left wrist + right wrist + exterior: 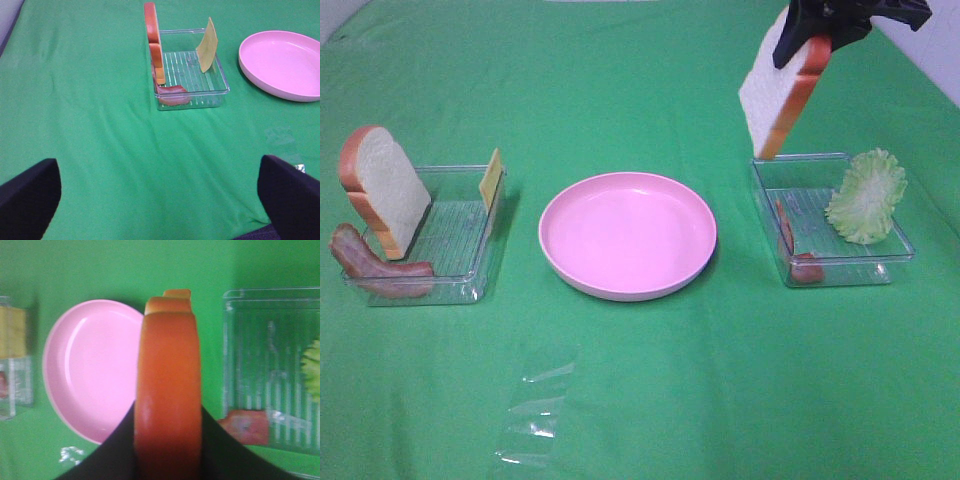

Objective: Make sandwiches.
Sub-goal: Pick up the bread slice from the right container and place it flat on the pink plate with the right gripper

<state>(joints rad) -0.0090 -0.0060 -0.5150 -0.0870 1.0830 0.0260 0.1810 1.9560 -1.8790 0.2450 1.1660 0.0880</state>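
**Desk:** Where's the bread?

**Me:** One slice [780, 95] hangs on edge, pinched at its crust top in my right gripper [812, 38], whose jaws are narrow around it. It looks to be in the air, with a corner of the right tray [840, 270] just under its lower tip.

**Desk:** Which step is that?

**Me:** I'd call it the first one, carrying the base slice to the plate [620, 235], which is bare. The plate sits lower than the gripper and off to its inner side.

**Desk:** What does the move need?

**Me:** I travel inward over the plate, come down, and tip the slice flat before letting go. Otherwise it may land on edge and topple.

**Desk:** And the rest?

**Me:** Lettuce [867, 197] and a bacon strip [788, 240] lie in the tray beneath that gripper. My left gripper [160, 197] is spread wide and holds nothing. Ahead of it, the left tray [192, 97] has the second slice [151, 25], the cheese [207, 45] and the other strip [172, 94].
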